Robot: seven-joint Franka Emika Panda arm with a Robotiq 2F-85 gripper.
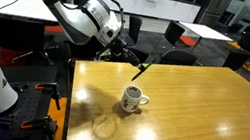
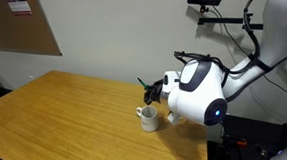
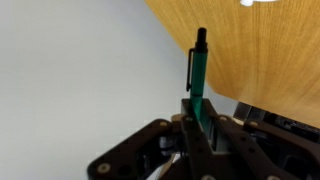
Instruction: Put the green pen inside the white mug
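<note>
– While the arm (image 1: pixel 93 16) is reaching in over the far edge of the tabletop (image 1: pixel 209 114) in an exterior view, what is the gripper (image 1: pixel 130 59) doing?

– It is clenching on the green pen (image 1: pixel 142 70). At this size the pen is reading as a thin dark stick, slanting out past the gripper above the tabletop edge. The white mug (image 1: pixel 133 101) is standing upright on the tabletop, nearer the camera than the gripper, with its handle pointing to picture right. Pen and mug are not touching.

– And in an exterior view from the opposite side?

– The gripper (image 2: pixel 154 90) is hanging just above and behind the white mug (image 2: pixel 148 117). The green pen (image 2: pixel 144 85) is showing as a short green streak sticking out of it, in the air and clear of the mug's rim. The mug is sitting near the tabletop (image 2: pixel 66 115) edge, handle to picture left.

– Wrist view?

– The gripper (image 3: pixel 197 110) is pinching the lower part of the green pen (image 3: pixel 198 70) between its dark fingers (image 3: pixel 211 130). The pen is pointing straight up the picture, dark tip at the top, clip along its left side. The wooden tabletop (image 3: pixel 260 50) is filling the upper right behind it; a pale, blurred surface is lying to the left.
</note>
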